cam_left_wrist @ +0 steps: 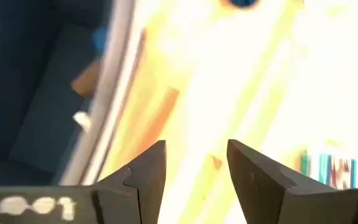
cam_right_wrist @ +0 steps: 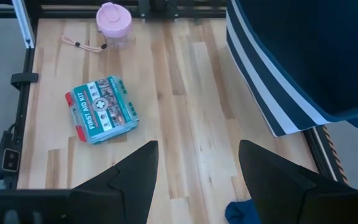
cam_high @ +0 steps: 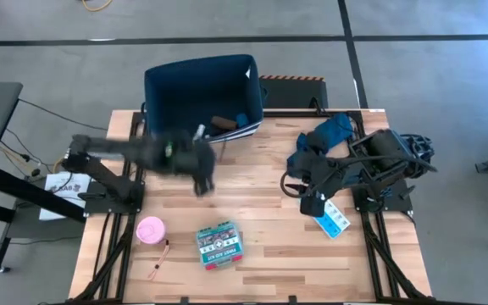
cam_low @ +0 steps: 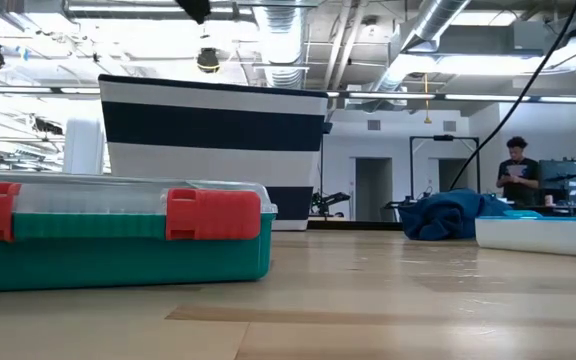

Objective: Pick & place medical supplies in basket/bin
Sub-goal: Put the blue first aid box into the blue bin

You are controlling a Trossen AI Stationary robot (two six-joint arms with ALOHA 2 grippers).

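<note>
Navy bin [cam_high: 200, 91] at far worktop [cam_high: 261, 212] edge, left gripper [cam_high: 203, 182] just near of it, fingers [cam_left_wrist: 145, 177] apart and empty, first-aid box [cam_high: 218, 244] flat near centre, long axis left-right, pink-lidded cup [cam_high: 150, 229] to its left, right gripper [cam_high: 310, 203] at right, fingers [cam_right_wrist: 132, 171] apart.

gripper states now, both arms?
Left gripper: open, empty, near the bin.
Right gripper: open, empty, above the table.
</note>
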